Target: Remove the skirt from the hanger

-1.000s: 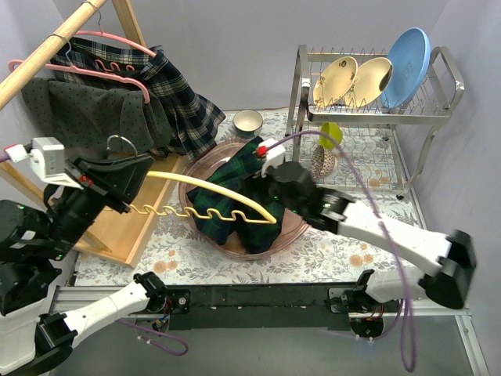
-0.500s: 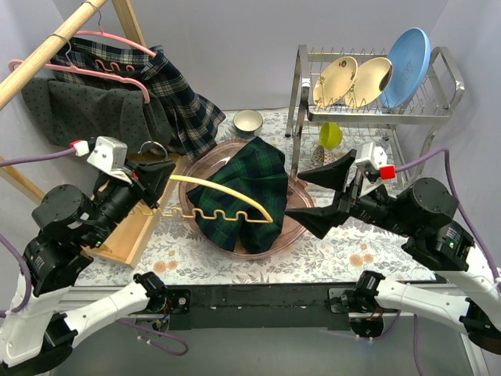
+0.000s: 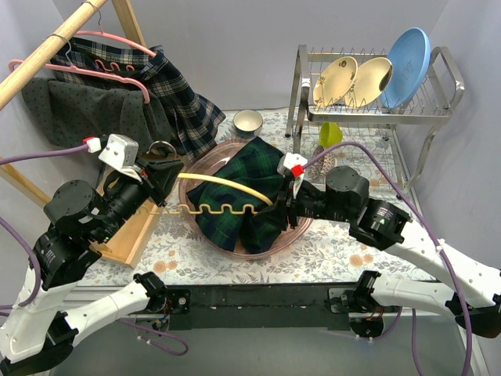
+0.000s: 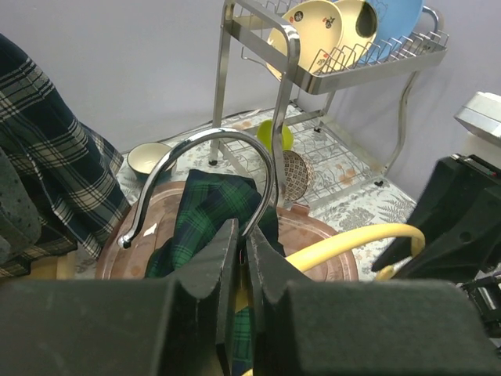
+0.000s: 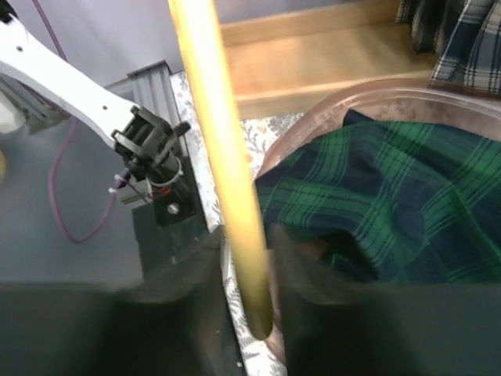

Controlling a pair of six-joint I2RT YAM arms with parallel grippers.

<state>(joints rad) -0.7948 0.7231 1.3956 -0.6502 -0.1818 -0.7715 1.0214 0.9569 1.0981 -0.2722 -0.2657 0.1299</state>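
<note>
The green plaid skirt (image 3: 252, 182) is lying heaped in a bowl (image 3: 202, 162) beneath both grippers, apparently clear of the yellow hanger (image 3: 227, 186) being held level above it. The left gripper (image 4: 243, 235) is pinching the base of the metal hook (image 4: 210, 139), jaws closed. The right gripper (image 3: 278, 205) is closing on the hanger's far tip, seemingly to steady it. No readable writing is showing.

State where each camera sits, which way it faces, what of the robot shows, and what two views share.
Top external: above and behind, looking down; left arm, right arm, left gripper and right gripper show.
Left wrist: on the left arm, facing the dish rack; its fingers pinch the hook.
Right wrist: on the right arm, facing the near table edge; its fingers flank the hanger.
Shared: both wrist views show hanger and skirt.
</note>
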